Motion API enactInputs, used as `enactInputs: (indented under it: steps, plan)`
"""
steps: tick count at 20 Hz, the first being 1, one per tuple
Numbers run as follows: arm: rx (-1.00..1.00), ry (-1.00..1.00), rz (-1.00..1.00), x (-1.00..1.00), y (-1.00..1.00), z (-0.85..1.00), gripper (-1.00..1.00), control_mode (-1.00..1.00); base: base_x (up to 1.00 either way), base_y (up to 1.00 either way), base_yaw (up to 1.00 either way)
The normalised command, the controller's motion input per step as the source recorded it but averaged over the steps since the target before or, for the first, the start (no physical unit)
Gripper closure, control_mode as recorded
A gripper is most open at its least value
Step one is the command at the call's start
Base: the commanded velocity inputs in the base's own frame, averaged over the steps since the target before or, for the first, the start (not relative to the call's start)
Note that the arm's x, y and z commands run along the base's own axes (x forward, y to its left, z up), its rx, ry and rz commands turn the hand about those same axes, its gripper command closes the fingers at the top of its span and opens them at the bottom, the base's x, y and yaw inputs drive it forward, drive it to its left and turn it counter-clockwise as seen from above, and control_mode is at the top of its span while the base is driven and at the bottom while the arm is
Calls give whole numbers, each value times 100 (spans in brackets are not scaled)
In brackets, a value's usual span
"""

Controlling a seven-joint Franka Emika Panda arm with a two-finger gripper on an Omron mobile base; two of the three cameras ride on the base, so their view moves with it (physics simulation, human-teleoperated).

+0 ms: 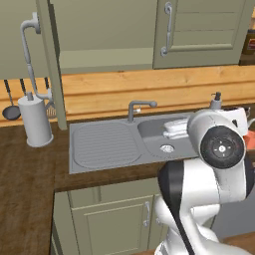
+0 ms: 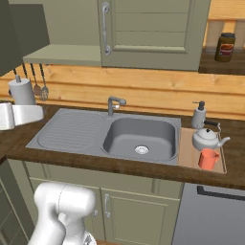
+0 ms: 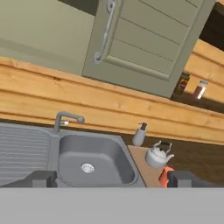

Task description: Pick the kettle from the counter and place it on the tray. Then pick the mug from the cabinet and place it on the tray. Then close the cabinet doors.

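Note:
The silvery kettle (image 2: 207, 138) stands on the tan tray (image 2: 187, 152), on the counter (image 2: 237, 143) right of the sink. The orange mug (image 2: 208, 159) sits just in front of it on the same tray. In the hand view the kettle (image 3: 156, 156) and tray (image 3: 139, 158) lie low and right, and the mug (image 3: 163, 176) is half hidden by a fingertip. My gripper (image 3: 113, 180) is open and empty, hovering in front of the sink well away from them. The cabinet's left door (image 1: 52, 64) stands swung open, its right door (image 2: 153, 33) is closed, and the inner shelf (image 2: 62, 55) is bare.
A grey sink (image 2: 141, 136) with a faucet (image 2: 114, 103) and ribbed drainboard (image 2: 72, 129) fills the middle of the counter. A soap dispenser (image 2: 198, 115) stands behind the tray. A paper towel roll (image 1: 35, 119) and hanging utensils (image 2: 38, 79) are at the left. A dark jar (image 2: 225, 47) sits on a shelf at the upper right.

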Motion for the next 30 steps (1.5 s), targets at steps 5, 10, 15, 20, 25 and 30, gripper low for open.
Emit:
enactInputs:
  steps: [5, 10, 15, 20, 25, 30]
  plan:
    - [-19, -2, 18, -40, 22, -3, -100, -100, 0, 0, 0]
    - [-19, -1, 21, -28, 45, -15, -100, -100, 0, 0, 0]
    - [-15, -2, 18, -17, 56, -3, -100, -100, 0, 0, 0]
    - [-15, 0, 15, -10, 60, -1, -100, -100, 0, 0, 0]
    - [-13, -6, 13, -11, 55, -1, -100, -100, 0, 0, 0]
    - [-15, -10, 12, -16, 48, -7, -100, -100, 0, 0, 0]
